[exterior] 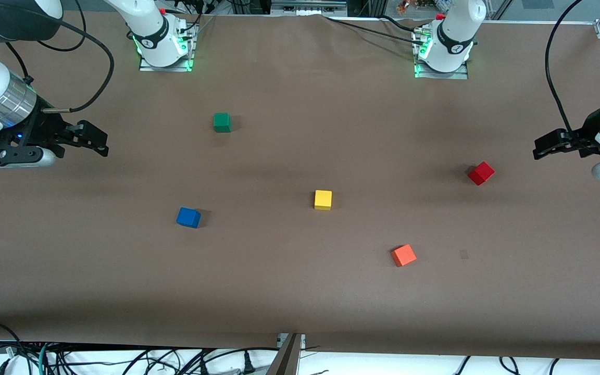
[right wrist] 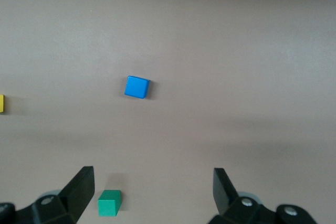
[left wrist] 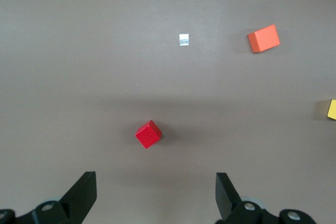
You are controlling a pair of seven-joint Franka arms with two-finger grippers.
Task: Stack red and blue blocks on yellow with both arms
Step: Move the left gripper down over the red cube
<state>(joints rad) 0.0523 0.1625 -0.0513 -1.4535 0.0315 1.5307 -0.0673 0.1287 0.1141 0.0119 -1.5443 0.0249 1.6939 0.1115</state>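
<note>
The yellow cube sits on the brown table near its middle. The deep red cube lies toward the left arm's end and also shows in the left wrist view. The blue cube lies toward the right arm's end and also shows in the right wrist view. My left gripper is open and empty over the table's edge at its end, apart from the red cube; its jaws show spread wide in the left wrist view. My right gripper is open and empty over its end of the table, as its own wrist view shows.
A green cube sits nearer the robots' bases, and also shows in the right wrist view. An orange-red cube lies nearer the front camera than the yellow cube, and also shows in the left wrist view. A small pale mark is on the table beside it.
</note>
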